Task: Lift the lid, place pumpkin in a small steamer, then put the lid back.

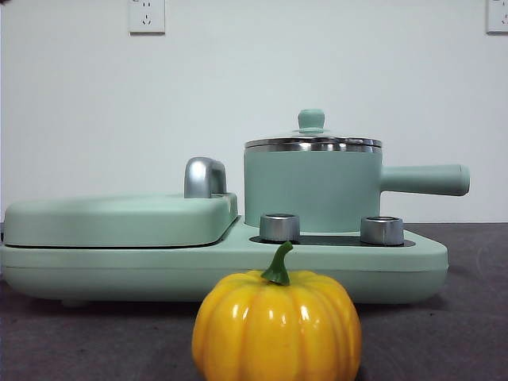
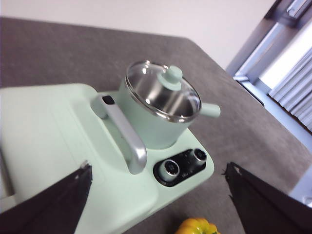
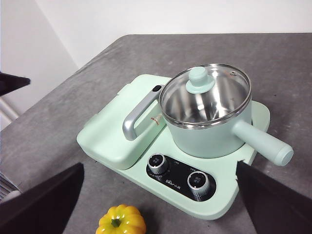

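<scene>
A glass lid [image 3: 207,92] sits closed on the small green steamer [image 1: 312,190], which stands on the right half of a wide green cooker [image 1: 413,266]. The pumpkin [image 1: 276,327] rests on the table just in front, so nothing appears begun. Both grippers, left [image 2: 156,204] and right [image 3: 161,200], hang high with jaws spread wide, holding nothing. Only the wrist views show the pot's bare steel inside; the front view hides it.
</scene>
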